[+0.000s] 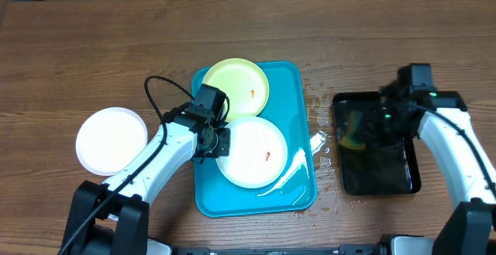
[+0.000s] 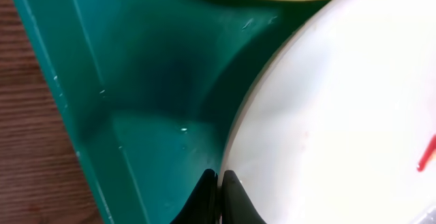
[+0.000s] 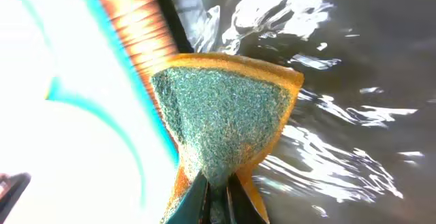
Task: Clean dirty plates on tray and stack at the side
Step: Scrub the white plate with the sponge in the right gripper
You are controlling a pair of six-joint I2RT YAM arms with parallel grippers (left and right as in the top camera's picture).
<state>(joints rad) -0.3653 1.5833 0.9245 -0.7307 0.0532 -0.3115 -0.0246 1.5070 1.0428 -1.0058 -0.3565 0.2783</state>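
Tray [image 1: 293, 104] holds yellow-green plate [image 1: 235, 84] behind, white plate [image 1: 252, 153] in front, both w/ red smears. Left end effector [image 2: 219, 180] pinches white plate's left rim. 2nd white plate [image 1: 111, 139] on tabletop [image 1: 77, 53], left. Right end effector [image 3: 218, 190] grips sponge [image 3: 225, 115] over wet black tray [image 1: 387, 170].

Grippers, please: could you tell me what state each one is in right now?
Left gripper: closed on the rim of the white plate.
Right gripper: closed, holding the sponge.
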